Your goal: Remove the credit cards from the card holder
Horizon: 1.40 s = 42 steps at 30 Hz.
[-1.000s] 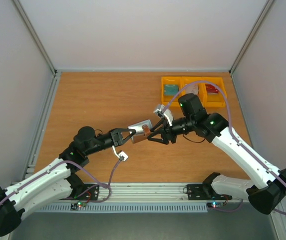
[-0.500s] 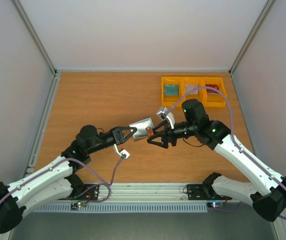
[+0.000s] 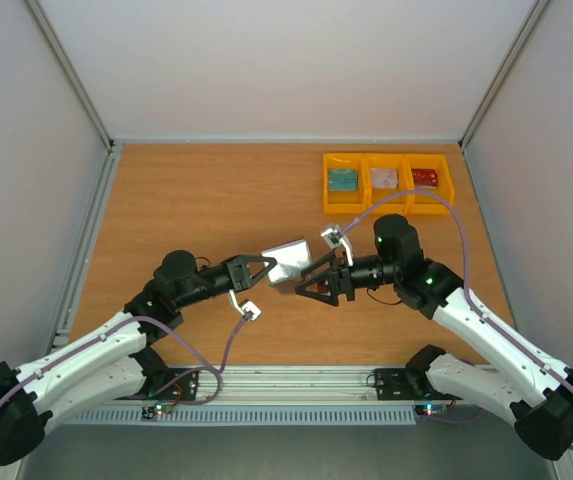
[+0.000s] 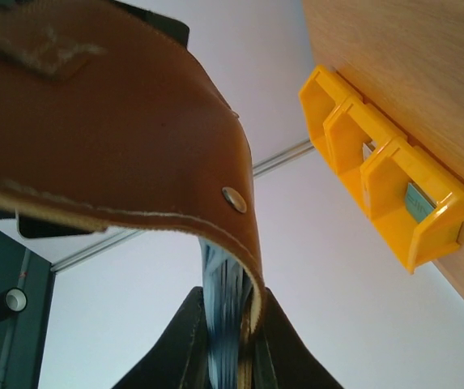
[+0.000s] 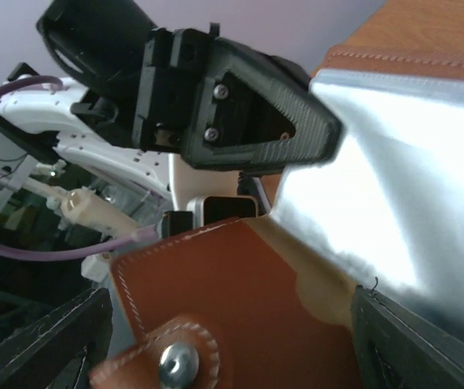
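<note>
My left gripper (image 3: 266, 268) is shut on the brown card holder (image 3: 288, 262) and holds it open above the table, its shiny grey lining facing up. In the left wrist view the holder (image 4: 126, 138) fills the upper left, and my gripper (image 4: 230, 356) pinches its blue-grey lining. My right gripper (image 3: 306, 283) is open at the holder's right end. In the right wrist view the snap flap (image 5: 215, 308) lies between its spread fingers (image 5: 45, 340). A teal card (image 3: 342, 179), a whitish card (image 3: 384, 178) and a red card (image 3: 425, 177) lie in the bins. No card shows in the holder.
Three joined yellow bins (image 3: 366, 197) stand at the back right of the wooden table, and show in the left wrist view (image 4: 353, 138). A metal rail runs along the near edge by the arm bases. Grey walls enclose the table.
My right gripper is still at the holder's right end. The holder has opened wider, showing more grey lining. The bins are uncovered.
</note>
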{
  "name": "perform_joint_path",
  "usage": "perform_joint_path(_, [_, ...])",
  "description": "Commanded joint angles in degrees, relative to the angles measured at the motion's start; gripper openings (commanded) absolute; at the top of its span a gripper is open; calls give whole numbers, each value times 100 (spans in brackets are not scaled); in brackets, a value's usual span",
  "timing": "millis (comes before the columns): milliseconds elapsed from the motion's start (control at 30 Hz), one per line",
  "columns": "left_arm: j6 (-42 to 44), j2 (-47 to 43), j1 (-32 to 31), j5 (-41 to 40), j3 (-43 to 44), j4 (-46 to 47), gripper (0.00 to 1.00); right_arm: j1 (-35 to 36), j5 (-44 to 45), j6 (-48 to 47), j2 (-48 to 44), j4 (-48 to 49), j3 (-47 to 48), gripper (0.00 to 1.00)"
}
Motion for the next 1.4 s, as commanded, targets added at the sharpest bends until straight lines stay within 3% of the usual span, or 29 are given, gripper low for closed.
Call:
perform_joint_path(0, [941, -90, 31, -125, 176, 936, 0, 54, -339, 907, -414, 87, -308, 81])
perform_joint_path(200, [1056, -110, 48, 190, 54, 1034, 0, 56, 255, 1321, -770, -254, -599, 79])
perform_joint_path(400, [1361, -150, 7, 683, -99, 1225, 0, 56, 1989, 1733, -430, -504, -377, 55])
perform_joint_path(533, [1327, -215, 4, 663, -71, 1232, 0, 53, 2981, 1705, -624, -803, -361, 47])
perform_joint_path(667, [1356, -205, -6, 744, -110, 1277, 0, 57, 3189, 1609, -400, -735, -326, 48])
perform_joint_path(767, [1378, -199, -13, 760, -81, 1287, 0, 100, 3041, 1575, -256, -411, -420, 55])
perform_joint_path(900, [1372, -216, -18, 749, -70, 1287, 0, 101, 2104, 1466, -119, 602, -541, 70])
perform_joint_path(1000, [1362, -220, -20, 777, -93, 1328, 0, 110, 1231, 1451, 202, 1223, -477, 73])
perform_joint_path(1133, [1324, -209, -20, 725, -93, 1327, 0, 114, 593, 1561, 394, 1889, -539, 60])
perform_joint_path(1267, [1262, -217, -21, 613, -40, 1291, 0, 118, 422, 1353, 235, 1900, -555, 27])
perform_joint_path(1367, [1082, -243, -28, 386, -37, 1187, 0, 115, 531, 728, -10, 987, -287, 4])
